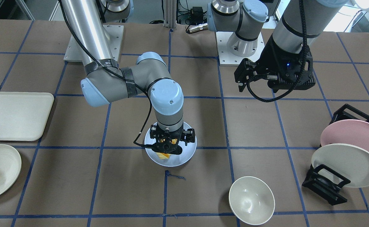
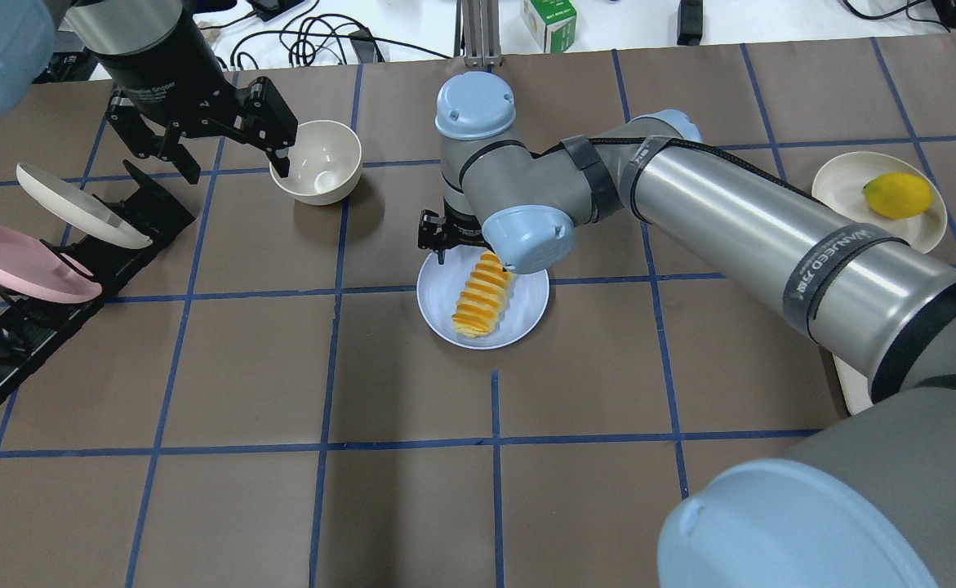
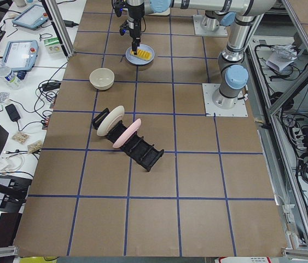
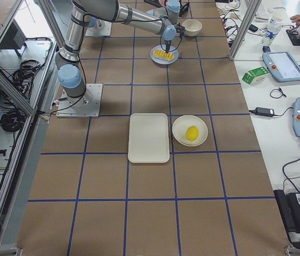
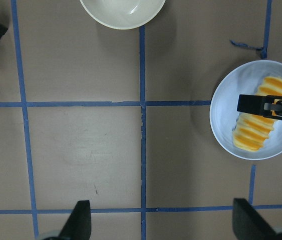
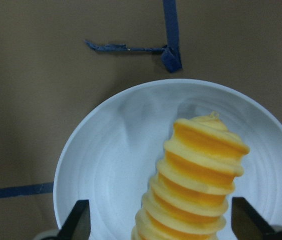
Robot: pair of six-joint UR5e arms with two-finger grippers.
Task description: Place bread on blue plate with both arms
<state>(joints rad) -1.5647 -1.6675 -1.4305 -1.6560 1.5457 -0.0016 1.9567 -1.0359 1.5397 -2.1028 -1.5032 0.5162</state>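
Observation:
The bread (image 2: 484, 296), a ridged orange and pale yellow loaf, lies on the blue plate (image 2: 442, 296) at the table's middle. My right gripper (image 1: 171, 140) hangs straight above the plate and points down. It is open, with its fingers (image 6: 80, 220) apart on either side of the loaf's near end (image 6: 196, 170). My left gripper (image 2: 237, 163) is open and empty. It is raised at the far left, beside the cream bowl. The left wrist view shows the plate (image 5: 223, 115) with the bread (image 5: 255, 131) at its right edge.
A cream bowl (image 2: 317, 159) stands beyond the plate to the left. A black dish rack (image 2: 4, 359) holds a white plate (image 2: 77, 204) and a pink plate (image 2: 12, 257). On the right are a cream tray (image 1: 14, 115) and a cream plate (image 2: 841, 175) with a yellow fruit (image 2: 898, 196).

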